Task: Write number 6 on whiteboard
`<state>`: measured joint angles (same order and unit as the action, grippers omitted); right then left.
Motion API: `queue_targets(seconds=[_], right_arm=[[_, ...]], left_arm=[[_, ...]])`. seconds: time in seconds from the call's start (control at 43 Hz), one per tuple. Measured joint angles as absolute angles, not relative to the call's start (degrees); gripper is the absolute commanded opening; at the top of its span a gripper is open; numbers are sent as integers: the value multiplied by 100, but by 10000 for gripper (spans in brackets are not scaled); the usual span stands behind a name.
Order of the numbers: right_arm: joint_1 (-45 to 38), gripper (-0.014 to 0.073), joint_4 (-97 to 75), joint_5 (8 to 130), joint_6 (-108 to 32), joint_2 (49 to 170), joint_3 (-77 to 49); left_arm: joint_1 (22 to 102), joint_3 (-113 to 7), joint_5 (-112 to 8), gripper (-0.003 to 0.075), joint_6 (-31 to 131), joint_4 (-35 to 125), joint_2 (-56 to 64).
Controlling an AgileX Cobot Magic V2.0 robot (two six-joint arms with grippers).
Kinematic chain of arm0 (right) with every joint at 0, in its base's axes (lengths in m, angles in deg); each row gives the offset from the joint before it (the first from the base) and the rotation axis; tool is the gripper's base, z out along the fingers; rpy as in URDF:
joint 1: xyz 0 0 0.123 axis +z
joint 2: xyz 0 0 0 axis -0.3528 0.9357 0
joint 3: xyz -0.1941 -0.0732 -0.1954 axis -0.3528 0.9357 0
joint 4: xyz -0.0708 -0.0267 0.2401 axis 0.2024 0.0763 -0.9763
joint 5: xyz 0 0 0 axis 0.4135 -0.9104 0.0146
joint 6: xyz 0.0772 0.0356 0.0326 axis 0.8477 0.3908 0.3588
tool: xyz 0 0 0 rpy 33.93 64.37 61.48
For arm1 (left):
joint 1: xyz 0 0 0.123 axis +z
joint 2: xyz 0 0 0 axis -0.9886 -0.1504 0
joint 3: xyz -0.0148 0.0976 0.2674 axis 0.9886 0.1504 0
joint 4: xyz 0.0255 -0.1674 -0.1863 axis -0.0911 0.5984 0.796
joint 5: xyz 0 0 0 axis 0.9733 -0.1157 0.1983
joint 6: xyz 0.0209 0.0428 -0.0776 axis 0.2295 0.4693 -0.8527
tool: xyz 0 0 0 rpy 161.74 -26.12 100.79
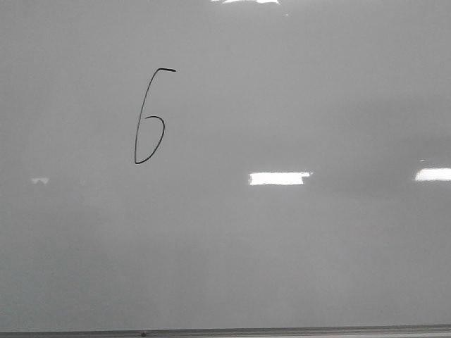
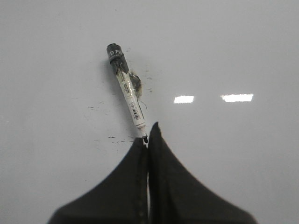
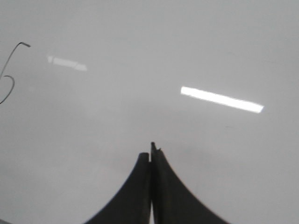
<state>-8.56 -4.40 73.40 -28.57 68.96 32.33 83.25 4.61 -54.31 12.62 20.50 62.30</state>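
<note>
1. The number 6 (image 1: 149, 118) is drawn in thin black line on the left, far part of the whiteboard (image 1: 296, 253).
2. A marker (image 2: 127, 91) lies on the board, its tip beyond the left gripper (image 2: 147, 135), whose fingers are pressed together with nothing between them.
3. The right gripper (image 3: 151, 151) is likewise closed and empty.

The number 6 (image 1: 149, 116) sits on the whiteboard (image 1: 296, 267), upper left of its middle.

The large pale grey-white whiteboard (image 1: 296, 253) looks glossy and smooth; the white plastic marker pen (image 2: 128, 93) is ink-smudged; black fingers (image 2: 173, 186) look matt.
</note>
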Motion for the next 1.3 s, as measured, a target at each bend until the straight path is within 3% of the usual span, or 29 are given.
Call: queue_targets(seconds=[0.395, 1.302], right_arm=[[-1649, -68, -404, 7338, -2326, 5096, 4786], [-1649, -68, -404, 6768, -2271, 5053, 4790]], left_arm=[[8325, 461, -5431, -20, 1262, 2050, 6230], [8325, 461, -5431, -20, 1262, 2050, 6230]])
